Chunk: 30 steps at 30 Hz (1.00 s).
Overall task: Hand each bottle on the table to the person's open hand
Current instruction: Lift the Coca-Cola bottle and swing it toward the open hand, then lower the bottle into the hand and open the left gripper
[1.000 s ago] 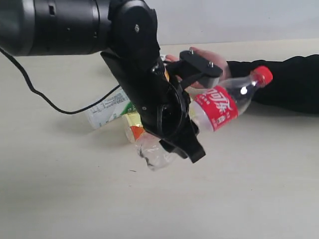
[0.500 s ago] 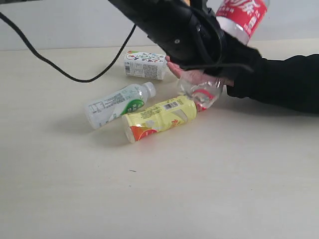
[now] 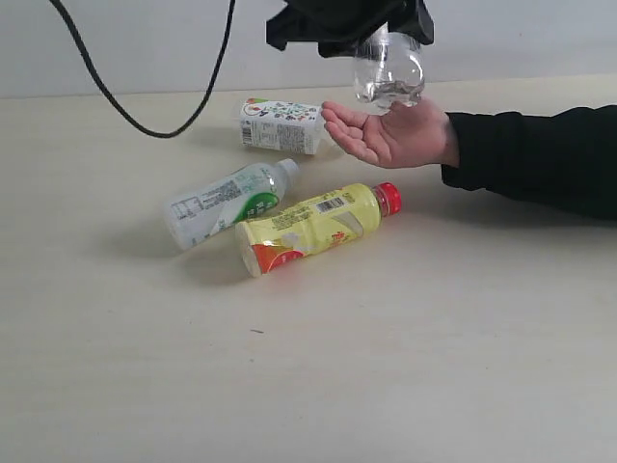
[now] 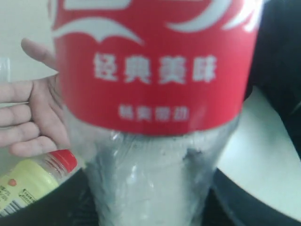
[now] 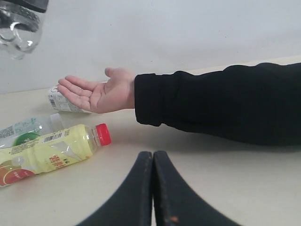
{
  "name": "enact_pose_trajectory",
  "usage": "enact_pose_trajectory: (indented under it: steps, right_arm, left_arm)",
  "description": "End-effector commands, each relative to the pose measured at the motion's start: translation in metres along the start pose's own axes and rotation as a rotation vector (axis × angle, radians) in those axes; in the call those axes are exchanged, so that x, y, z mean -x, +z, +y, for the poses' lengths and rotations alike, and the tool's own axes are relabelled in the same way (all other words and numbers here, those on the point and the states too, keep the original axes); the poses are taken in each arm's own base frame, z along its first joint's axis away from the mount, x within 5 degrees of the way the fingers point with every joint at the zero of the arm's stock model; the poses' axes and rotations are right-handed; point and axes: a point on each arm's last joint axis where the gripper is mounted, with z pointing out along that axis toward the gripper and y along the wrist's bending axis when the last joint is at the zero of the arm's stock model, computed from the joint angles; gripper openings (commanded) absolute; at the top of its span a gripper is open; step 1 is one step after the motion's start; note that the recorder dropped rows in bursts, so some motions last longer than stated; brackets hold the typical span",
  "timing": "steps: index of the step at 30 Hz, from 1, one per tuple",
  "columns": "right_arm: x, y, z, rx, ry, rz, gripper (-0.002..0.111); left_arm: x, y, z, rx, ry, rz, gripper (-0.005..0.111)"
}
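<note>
My left gripper [image 3: 352, 19] is shut on the clear bottle with the red label [image 3: 388, 75], which hangs base down just above the person's open hand [image 3: 390, 135]. In the left wrist view the red label [image 4: 155, 70] fills the picture, with the black fingers on both sides of the bottle's clear part. Three bottles lie on the table [image 3: 434, 338]: a yellow one with a red cap [image 3: 308, 224], a white-green one [image 3: 227, 201], and a squarish floral one [image 3: 280, 125] behind the fingers of the hand. My right gripper [image 5: 153, 157] is shut on nothing, well above the table.
The person's black sleeve [image 3: 540, 159] lies across the table's right side. A black cable [image 3: 125, 106] hangs from the left arm in a loop in the air.
The left arm has risen and swung back with the red-label bottle, from low in front of the lying bottles to above the hand. The lying bottles and the hand have stayed put.
</note>
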Motion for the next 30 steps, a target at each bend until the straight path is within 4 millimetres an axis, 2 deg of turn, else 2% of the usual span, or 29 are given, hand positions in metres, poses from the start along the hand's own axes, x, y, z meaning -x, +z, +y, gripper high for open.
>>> enact_pose_trajectory:
  steps: [1, 8, 12, 16, 19, 22, 24, 28, 30]
  right_arm:
    - [0.000, 0.000, 0.000, 0.000, 0.000, -0.010, 0.000]
    - [0.000, 0.000, 0.000, 0.000, 0.000, -0.010, 0.000]
    - [0.000, 0.000, 0.000, 0.000, 0.000, -0.010, 0.000]
    - [0.000, 0.000, 0.000, 0.000, 0.000, -0.010, 0.000]
    - [0.000, 0.000, 0.000, 0.000, 0.000, -0.010, 0.000]
    - [0.000, 0.000, 0.000, 0.000, 0.000, -0.010, 0.000]
    - [0.000, 0.000, 0.000, 0.000, 0.000, -0.010, 0.000]
    - [0.000, 0.000, 0.000, 0.000, 0.000, -0.010, 0.000]
    - [0.000, 0.000, 0.000, 0.000, 0.000, -0.010, 0.000]
  left_arm:
    - [0.004, 0.027, 0.016, -0.047, -0.159, 0.040, 0.000]
    - [0.010, 0.062, 0.029, -0.082, -0.245, 0.060, 0.000]
    - [0.014, 0.074, 0.040, -0.165, -0.339, 0.127, 0.000]
    - [0.016, 0.086, 0.058, -0.231, -0.415, 0.173, 0.000]
    - [0.015, 0.097, 0.079, -0.199, -0.438, 0.176, 0.000]
    - [0.016, 0.101, 0.089, -0.184, -0.442, 0.167, 0.000]
    - [0.016, 0.104, 0.096, -0.181, -0.451, 0.161, 0.004]
    - [0.011, 0.114, 0.106, -0.160, -0.467, 0.162, 0.040]
    - [0.012, 0.115, 0.107, -0.157, -0.462, 0.153, 0.052]
